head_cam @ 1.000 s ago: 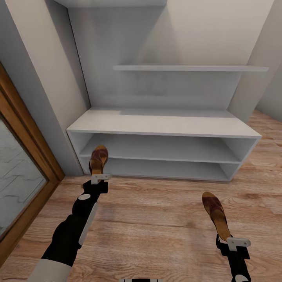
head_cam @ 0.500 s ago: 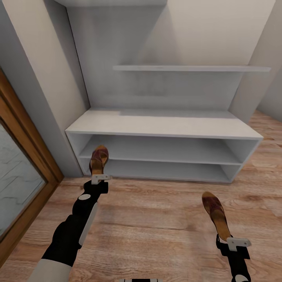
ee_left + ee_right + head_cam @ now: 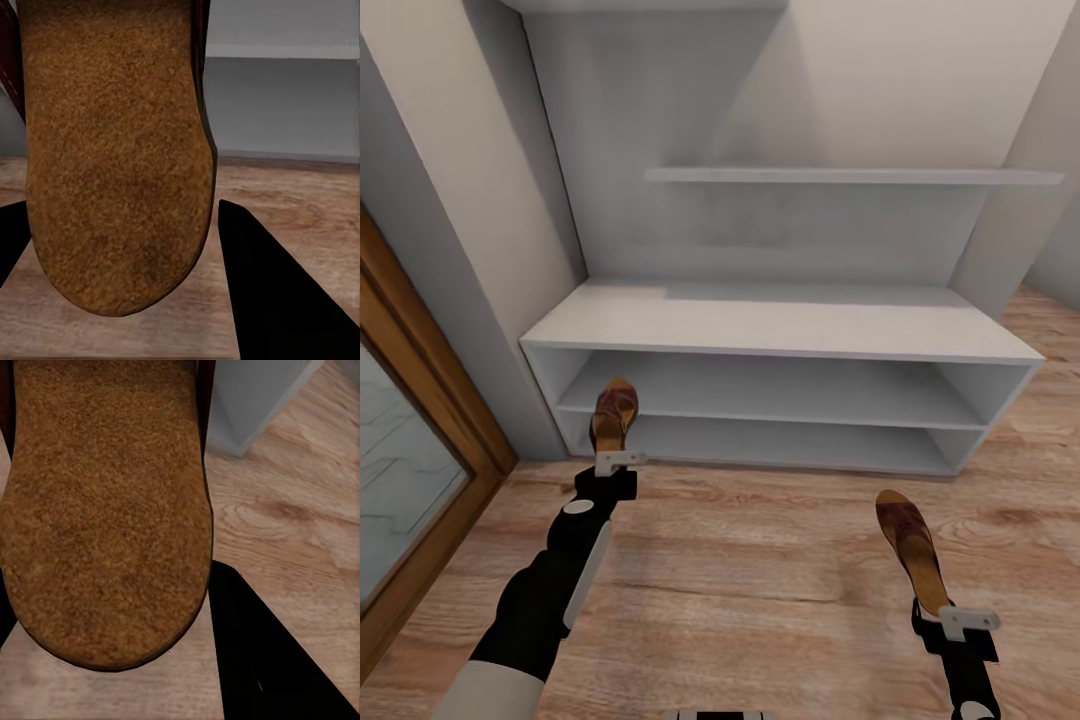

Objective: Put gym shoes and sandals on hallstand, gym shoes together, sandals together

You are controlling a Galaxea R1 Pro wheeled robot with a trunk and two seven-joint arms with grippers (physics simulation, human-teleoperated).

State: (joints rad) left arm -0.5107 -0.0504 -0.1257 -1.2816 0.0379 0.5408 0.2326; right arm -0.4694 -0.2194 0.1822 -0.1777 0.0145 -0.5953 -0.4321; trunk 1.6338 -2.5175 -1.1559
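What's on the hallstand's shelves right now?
The hallstand has a bare top and both tiers look bare. The sandal in the left gripper hides part of the tiers' left end.

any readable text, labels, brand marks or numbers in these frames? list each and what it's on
None: no text, label, brand mark or number can be read in any view.
The sandal in the left gripper, seen as and: plain brown, no marking.
The sandal in the right gripper, seen as and: plain, no marking.
The hallstand: bare white surfaces, no sign.
The corridor floor: wood grain alone.
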